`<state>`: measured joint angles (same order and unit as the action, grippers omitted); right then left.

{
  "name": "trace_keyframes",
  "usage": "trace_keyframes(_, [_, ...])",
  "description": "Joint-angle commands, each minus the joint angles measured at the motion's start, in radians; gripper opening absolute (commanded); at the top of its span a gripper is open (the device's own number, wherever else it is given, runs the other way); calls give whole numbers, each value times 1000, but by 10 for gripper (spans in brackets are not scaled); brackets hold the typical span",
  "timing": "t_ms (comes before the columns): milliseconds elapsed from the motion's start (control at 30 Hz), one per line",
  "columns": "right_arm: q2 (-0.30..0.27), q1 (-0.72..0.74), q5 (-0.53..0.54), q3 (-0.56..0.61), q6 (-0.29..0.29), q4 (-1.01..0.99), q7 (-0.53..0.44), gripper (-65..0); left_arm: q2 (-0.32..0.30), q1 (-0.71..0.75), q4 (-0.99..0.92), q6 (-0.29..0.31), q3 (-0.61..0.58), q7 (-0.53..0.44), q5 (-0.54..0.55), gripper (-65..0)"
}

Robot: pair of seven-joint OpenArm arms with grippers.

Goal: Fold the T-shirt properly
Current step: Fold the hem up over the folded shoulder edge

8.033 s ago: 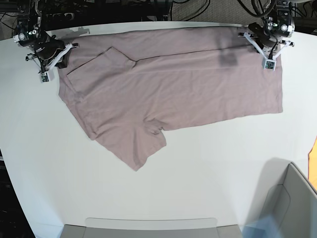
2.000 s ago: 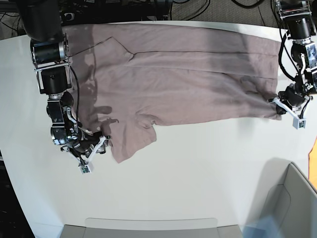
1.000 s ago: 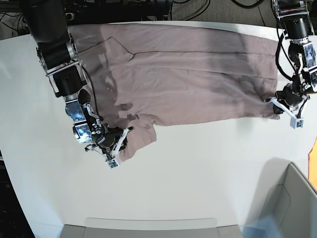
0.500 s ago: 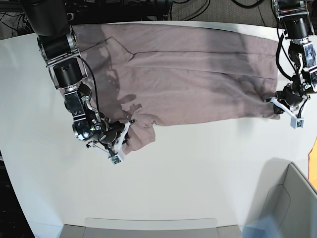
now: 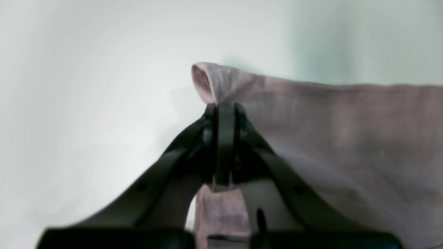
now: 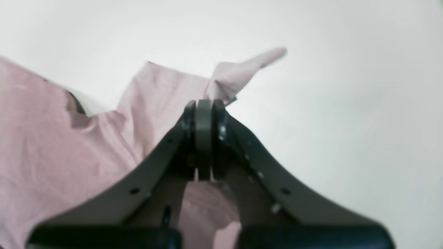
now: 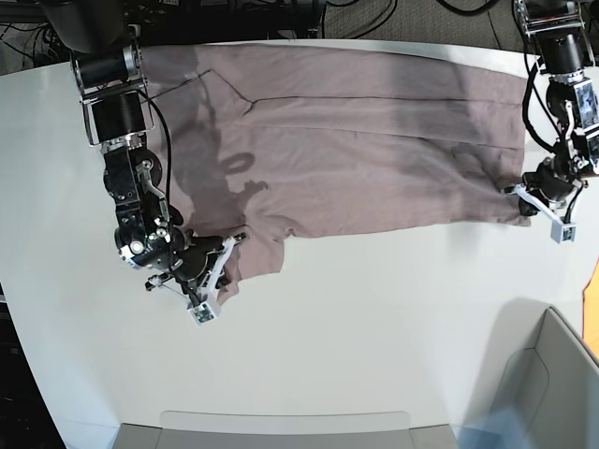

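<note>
The pink-mauve T-shirt (image 7: 356, 140) lies spread across the back of the white table (image 7: 374, 327). My right gripper (image 7: 223, 269), on the left in the base view, is shut on the shirt's lower front flap, and the cloth is bunched around it. The right wrist view shows its jaws (image 6: 204, 103) closed on a raised fold of cloth (image 6: 69, 155). My left gripper (image 7: 524, 202), on the right in the base view, is shut on the shirt's front right corner. The left wrist view shows it (image 5: 221, 107) pinching a rolled edge of the shirt (image 5: 346, 138).
A grey bin (image 7: 552, 374) stands at the front right corner. A grey tray edge (image 7: 281, 428) runs along the table's front. An orange thing (image 7: 592, 290) shows at the right edge. Cables hang behind the table's back edge.
Both grippers came forward from the shirt's back corners. My right gripper slid right onto the lower flap, closed on it and bunched it, then shifted slightly forward. My left gripper came to the front right corner and has stayed there.
</note>
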<state>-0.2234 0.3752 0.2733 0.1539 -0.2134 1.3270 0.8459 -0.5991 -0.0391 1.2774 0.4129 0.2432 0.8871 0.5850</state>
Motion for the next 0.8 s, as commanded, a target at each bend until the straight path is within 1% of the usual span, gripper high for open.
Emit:
trace_keyframes(0, [-3,15,7,-24,-1,39,-3,-650,-28,-17,20,2,11,-19,8,-650])
trace_keyframes(133, [-4,-49,7,-84,-1,131,42,-650,-28,-17,20,2,11,-19,8,-650])
trace_keyframes(267, [-26,-117,8,-107,-1,204,46,-650,-28,-17,20,4,9,-19,8,-650])
trace_keyframes(533, [-26,-247,10,-236,-1,349,48,-650,-29,-17,20,4,2,-19,8,-650])
trace_keyframes(600, [-35,-273,13,-254,-1,378,48,-650,-29,-17,20,4,2,-18,8,-650])
trace_keyframes(633, [-41,-287,30,-264,-1,392,48,-650,-29,-17,25,4,2,-18,8,-650])
trace_keyframes(700, [-49,-316,111,-314,-1,415,51,-650,-31,-8,60,5,2,-18,8,-650])
trace_keyframes(767, [-69,-338,194,-363,-1,435,88,-650,-31,-5,106,5,0,-4,7,-650])
